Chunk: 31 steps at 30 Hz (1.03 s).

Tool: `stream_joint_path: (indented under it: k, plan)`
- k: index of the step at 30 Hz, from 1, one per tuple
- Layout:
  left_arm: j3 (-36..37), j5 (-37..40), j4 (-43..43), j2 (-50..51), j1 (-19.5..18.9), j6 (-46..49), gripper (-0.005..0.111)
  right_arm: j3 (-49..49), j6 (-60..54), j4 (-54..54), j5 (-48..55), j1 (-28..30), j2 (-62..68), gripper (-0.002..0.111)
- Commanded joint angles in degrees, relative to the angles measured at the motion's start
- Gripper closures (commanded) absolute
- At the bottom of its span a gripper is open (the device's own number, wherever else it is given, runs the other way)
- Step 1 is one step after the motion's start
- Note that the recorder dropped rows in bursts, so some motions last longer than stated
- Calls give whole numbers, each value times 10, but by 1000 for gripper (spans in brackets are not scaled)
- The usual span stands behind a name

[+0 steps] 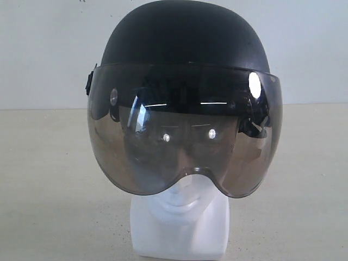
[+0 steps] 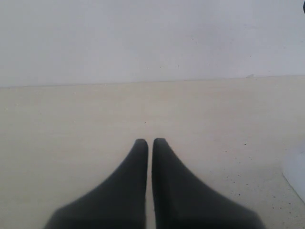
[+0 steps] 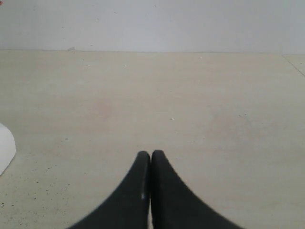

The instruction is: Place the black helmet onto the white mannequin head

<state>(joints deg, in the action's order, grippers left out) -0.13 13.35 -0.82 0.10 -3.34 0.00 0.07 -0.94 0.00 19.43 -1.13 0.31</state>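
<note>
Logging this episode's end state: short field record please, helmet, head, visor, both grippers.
helmet: black helmet seated on the white mannequin head
visor: down over the eyes, mouth and chin visible below
left gripper: shut, empty, above the table
right gripper: shut, empty
task: looks done

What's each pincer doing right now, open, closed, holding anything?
Left pincer: closed, holding nothing.
Right pincer: closed, holding nothing.

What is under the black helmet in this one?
The white mannequin head: mouth, chin and neck show below the visor, upper face dimly through its tint. The black helmet covers the crown.
</note>
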Motion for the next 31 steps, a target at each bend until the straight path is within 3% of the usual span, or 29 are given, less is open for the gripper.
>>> stream_joint_path:
  k: [1, 31]
  plan:
    - [1, 2, -1, -1, 3, 0, 102, -1, -1, -4, -3, 0, -3, 108]
    - [1, 1, -1, -1, 3, 0, 102, -1, 6, -4, -3, 0, -3, 108]
